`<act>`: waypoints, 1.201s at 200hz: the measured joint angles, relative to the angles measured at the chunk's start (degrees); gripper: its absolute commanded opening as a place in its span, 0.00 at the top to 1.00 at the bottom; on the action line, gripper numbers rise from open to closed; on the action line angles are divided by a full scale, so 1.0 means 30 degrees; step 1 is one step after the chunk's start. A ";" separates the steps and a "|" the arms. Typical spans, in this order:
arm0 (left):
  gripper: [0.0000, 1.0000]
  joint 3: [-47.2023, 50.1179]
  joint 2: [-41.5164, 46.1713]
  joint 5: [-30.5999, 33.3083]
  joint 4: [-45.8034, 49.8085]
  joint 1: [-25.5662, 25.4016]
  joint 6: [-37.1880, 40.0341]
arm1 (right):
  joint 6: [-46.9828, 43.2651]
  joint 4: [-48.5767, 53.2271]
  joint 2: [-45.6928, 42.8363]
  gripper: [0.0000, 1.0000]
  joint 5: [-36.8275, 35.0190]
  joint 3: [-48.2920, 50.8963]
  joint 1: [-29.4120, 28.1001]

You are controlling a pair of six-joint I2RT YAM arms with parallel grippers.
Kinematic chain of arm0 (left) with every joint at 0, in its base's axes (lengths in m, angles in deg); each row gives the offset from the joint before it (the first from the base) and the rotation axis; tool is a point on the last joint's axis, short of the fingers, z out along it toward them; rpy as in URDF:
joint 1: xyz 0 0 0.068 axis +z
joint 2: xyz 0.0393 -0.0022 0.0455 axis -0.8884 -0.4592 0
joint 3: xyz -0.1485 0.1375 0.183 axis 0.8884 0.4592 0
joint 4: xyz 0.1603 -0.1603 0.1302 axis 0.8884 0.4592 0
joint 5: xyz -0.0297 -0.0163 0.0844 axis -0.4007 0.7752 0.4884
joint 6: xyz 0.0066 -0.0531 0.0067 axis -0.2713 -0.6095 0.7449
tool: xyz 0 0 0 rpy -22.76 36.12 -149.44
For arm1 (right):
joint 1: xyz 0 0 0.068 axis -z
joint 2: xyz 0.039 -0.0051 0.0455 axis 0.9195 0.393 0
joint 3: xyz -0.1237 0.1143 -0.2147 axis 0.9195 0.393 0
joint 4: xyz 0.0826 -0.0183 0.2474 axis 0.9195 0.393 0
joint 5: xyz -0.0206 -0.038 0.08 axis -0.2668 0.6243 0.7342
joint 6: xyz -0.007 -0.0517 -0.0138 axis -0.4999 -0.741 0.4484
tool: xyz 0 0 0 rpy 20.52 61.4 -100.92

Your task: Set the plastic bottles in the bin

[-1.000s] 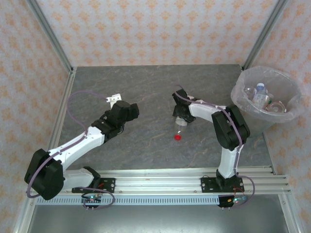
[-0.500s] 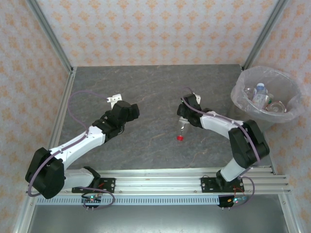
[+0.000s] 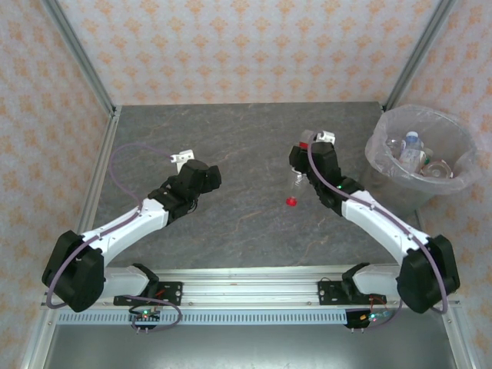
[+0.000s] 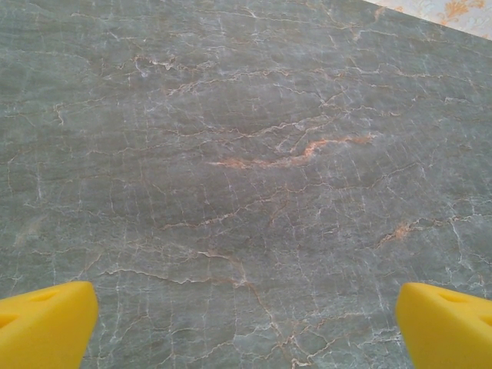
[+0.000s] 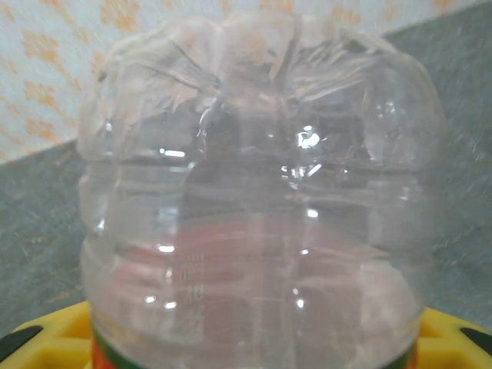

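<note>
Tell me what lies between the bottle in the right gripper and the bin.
Nothing. In the top view, the stretch of grey table between the bottle, gripped by the right gripper, and the bin is bare.

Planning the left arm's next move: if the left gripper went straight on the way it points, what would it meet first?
Most likely the grey tabletop; the open left gripper angles down at it, though depth is unclear.
</note>
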 measured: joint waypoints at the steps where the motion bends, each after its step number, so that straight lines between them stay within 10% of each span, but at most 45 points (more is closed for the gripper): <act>1: 0.00 0.0000 0.0000 0.0000 0.0000 0.0000 -0.0007 | -0.0022 0.0000 -0.0036 0.51 -0.0015 0.0000 0.0000; 129: 0.00 -0.0226 -0.0357 -0.0350 -0.0015 0.0000 -0.0226 | -0.5071 0.2528 -0.5093 0.51 -0.4189 -0.5450 0.0576; 240: 0.00 -0.0233 -0.0357 -0.0423 -0.0015 0.0000 -0.0255 | -0.8859 0.4466 -0.5100 0.52 -0.6324 -0.9799 0.7898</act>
